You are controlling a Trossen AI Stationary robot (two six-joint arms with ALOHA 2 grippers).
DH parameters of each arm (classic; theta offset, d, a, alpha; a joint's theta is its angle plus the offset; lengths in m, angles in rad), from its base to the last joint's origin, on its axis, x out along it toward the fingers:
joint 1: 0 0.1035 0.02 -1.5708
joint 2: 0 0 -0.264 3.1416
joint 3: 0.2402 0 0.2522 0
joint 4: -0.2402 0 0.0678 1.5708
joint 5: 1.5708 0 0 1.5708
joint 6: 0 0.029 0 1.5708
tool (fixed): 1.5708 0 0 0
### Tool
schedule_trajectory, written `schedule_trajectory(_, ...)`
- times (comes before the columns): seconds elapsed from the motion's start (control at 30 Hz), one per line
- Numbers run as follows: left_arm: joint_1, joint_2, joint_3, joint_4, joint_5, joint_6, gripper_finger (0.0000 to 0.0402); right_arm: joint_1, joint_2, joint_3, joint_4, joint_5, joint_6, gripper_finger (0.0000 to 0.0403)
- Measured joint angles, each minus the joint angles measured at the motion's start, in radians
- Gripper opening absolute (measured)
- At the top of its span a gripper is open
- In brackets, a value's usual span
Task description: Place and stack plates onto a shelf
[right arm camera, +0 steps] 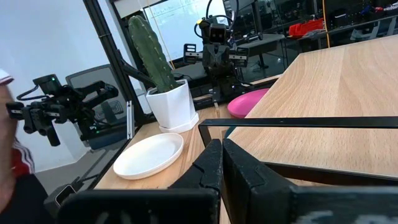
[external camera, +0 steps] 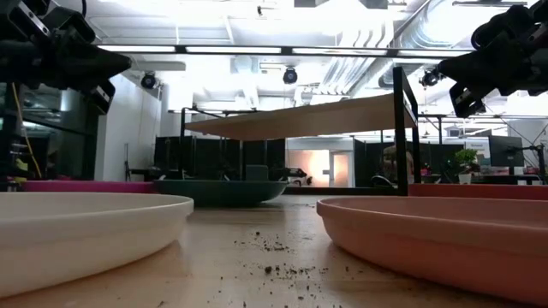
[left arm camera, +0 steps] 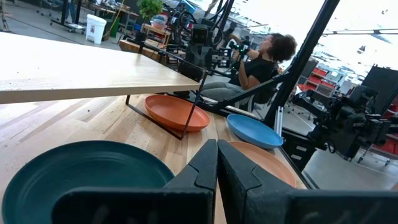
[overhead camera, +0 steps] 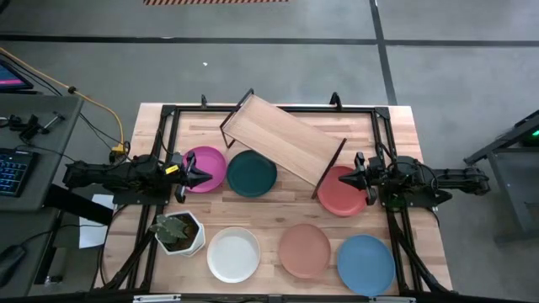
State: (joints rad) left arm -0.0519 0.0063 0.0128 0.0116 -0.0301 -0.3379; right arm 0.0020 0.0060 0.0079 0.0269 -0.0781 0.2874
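A white plate (external camera: 81, 227) fills the near left and a dusty pink plate (external camera: 445, 235) the near right, dark crumbs (external camera: 287, 257) scattered on the wooden tabletop (external camera: 257, 265) between them. Beyond, a dark green plate (external camera: 224, 190) sits under the tilted shelf (external camera: 300, 118); both arms hang at the upper corners.

We see the shelf (overhead camera: 282, 141) as a pale wood board, smooth & matt w/ faint grain, on thin black metal legs. The tabletop (overhead camera: 278, 215) is light wood in joined strips, matt, w/ dark crumbs scattered on it in the low view. The plates look like smooth plastic w/ a soft sheen: magenta plate (overhead camera: 208, 167), dark green plate (overhead camera: 252, 172), coral plate (overhead camera: 341, 191), white plate (overhead camera: 233, 254), dusty pink plate (overhead camera: 304, 250), blue plate (overhead camera: 365, 263). The plant pot (right arm camera: 172, 105) is white, smooth, slightly glossy. Left gripper (left arm camera: 216, 167) & right gripper (right arm camera: 222, 160) fingers look like matt black plastic
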Motion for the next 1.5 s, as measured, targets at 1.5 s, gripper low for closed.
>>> schedule_trajectory(1.5,0.000,0.000,0.000,0.000,0.000,0.000,0.0000,0.126,0.306,0.577,-0.028,0.050,0.462,0.0000)
